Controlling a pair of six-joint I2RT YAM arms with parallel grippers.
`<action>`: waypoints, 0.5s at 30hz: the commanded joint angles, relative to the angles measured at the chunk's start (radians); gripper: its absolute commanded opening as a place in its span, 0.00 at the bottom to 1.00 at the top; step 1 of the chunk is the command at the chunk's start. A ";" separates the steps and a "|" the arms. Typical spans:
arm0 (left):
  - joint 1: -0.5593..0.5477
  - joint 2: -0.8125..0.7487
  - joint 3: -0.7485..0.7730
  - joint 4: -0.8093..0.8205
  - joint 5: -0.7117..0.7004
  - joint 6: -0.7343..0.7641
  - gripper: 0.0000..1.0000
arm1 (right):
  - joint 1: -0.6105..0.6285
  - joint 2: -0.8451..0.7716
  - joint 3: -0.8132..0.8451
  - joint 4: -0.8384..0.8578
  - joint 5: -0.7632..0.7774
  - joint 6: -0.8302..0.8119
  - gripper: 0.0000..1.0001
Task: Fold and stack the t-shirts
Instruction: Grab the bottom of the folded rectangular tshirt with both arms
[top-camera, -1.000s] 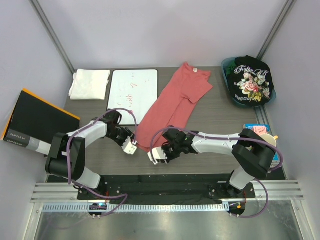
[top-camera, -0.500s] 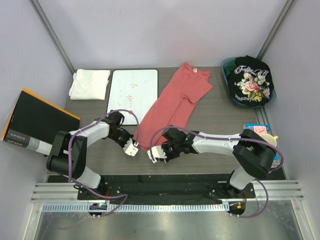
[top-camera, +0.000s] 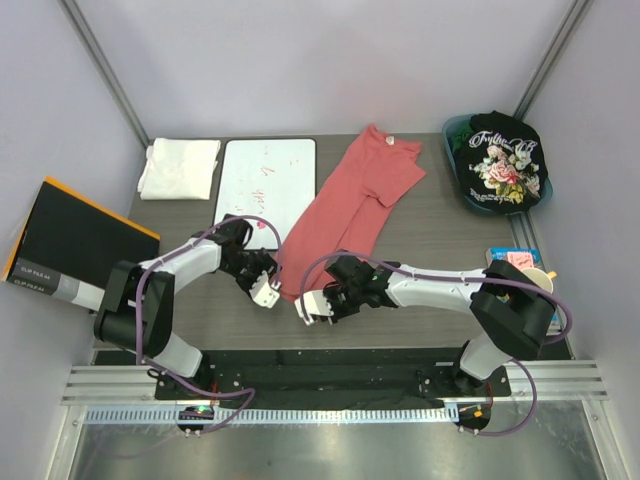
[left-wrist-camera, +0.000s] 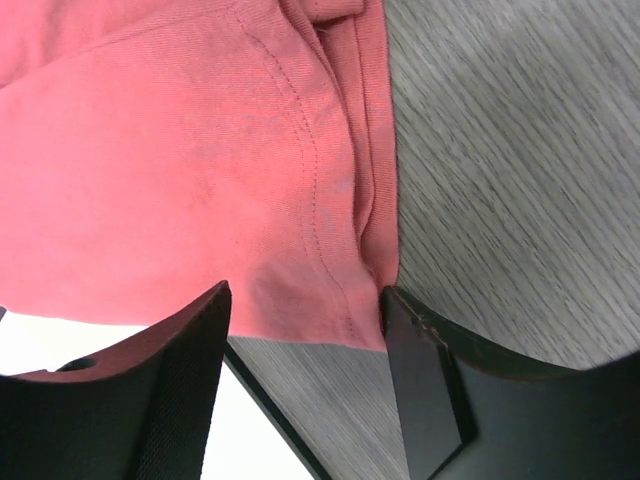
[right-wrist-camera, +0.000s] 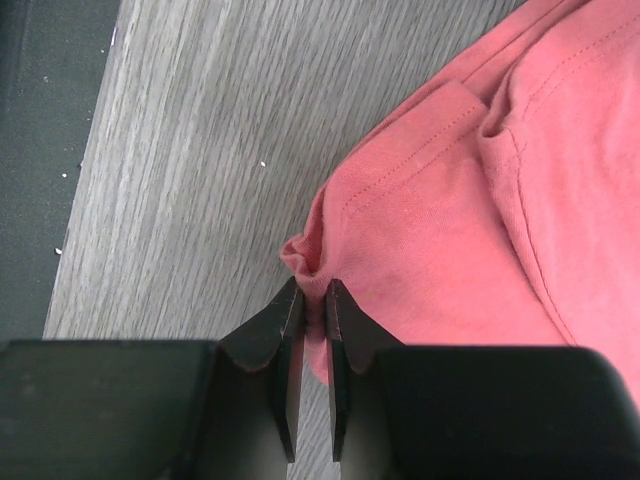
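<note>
A plain salmon-red t-shirt (top-camera: 350, 200) lies slanted across the table's middle, its lower hem toward the arms. My left gripper (top-camera: 266, 291) is open at the hem's left corner. In the left wrist view its gripper (left-wrist-camera: 305, 325) straddles the hem (left-wrist-camera: 330, 310), which lies flat between the fingers. My right gripper (top-camera: 312, 305) is at the hem's right corner. In the right wrist view this gripper (right-wrist-camera: 313, 295) is shut on a pinched fold of the red shirt (right-wrist-camera: 500, 200). A black floral t-shirt (top-camera: 503, 160) sits at the back right. A white folded t-shirt (top-camera: 180, 168) lies at the back left.
A whiteboard (top-camera: 266, 185) lies left of the red shirt, which partly overlaps it. The black shirt rests in a teal basket (top-camera: 455, 130). A black folder with an orange edge (top-camera: 75, 245) leans off the table's left side. A cup and box (top-camera: 530, 275) stand at the right edge.
My left gripper shut, then opened again and moved a little right onto the hem corner. My right gripper closed further on the pinched hem and barely moved.
</note>
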 joint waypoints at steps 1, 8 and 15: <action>-0.001 0.054 -0.021 -0.082 -0.097 0.219 0.60 | 0.007 -0.054 0.008 0.015 0.006 0.011 0.18; -0.053 0.148 0.102 -0.233 -0.195 0.213 0.43 | 0.006 -0.071 0.005 0.013 0.003 0.028 0.17; -0.134 0.232 0.206 -0.315 -0.292 0.128 0.05 | 0.004 -0.100 0.000 0.013 0.005 0.046 0.09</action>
